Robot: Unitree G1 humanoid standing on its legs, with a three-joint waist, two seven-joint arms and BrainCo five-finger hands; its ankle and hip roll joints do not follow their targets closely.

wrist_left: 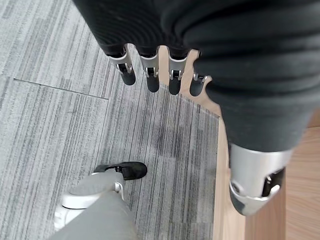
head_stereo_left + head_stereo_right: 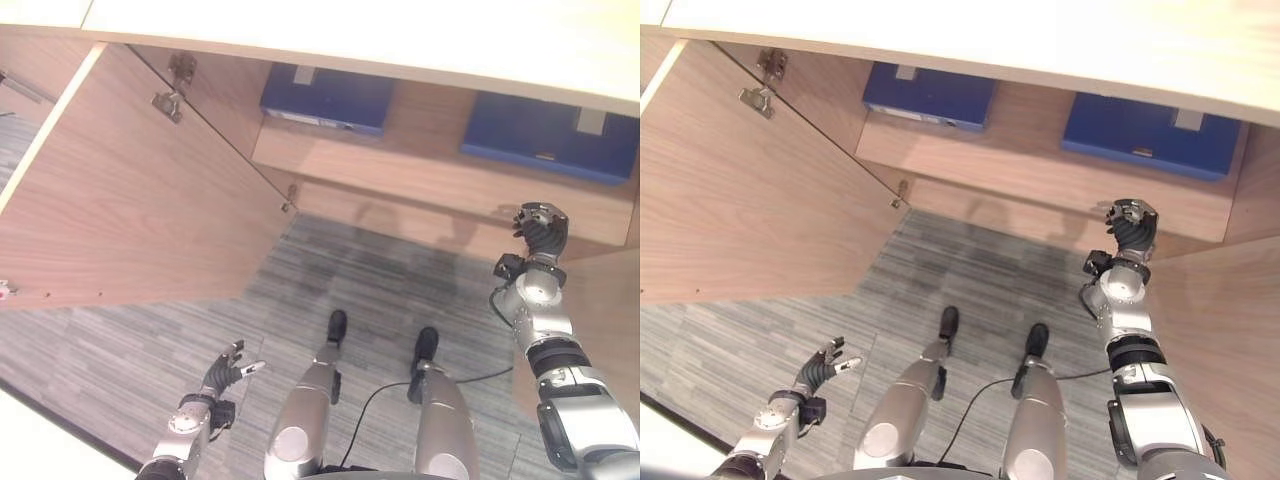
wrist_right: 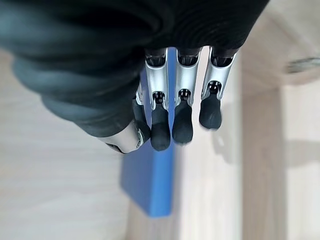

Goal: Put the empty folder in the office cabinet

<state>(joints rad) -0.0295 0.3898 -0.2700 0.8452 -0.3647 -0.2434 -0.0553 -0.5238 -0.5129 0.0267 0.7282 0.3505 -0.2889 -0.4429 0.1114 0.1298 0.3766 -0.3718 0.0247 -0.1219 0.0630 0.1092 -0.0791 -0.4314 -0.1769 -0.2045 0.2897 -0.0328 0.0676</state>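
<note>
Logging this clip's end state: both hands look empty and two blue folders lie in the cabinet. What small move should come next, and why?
Probably draw the right hand back from the shelf. Both blue folders lie flat inside the cabinet, the right hand's fingers hang relaxed holding nothing, and the left hand is open low over the carpet.

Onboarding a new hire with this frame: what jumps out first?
Two blue folders lie flat on the shelf of the open cabinet, one to the left and one to the right. The right hand is raised in front of the shelf below the right folder, fingers relaxed and holding nothing. The left hand hangs low over the grey carpet, beside the swung-out door.
</note>
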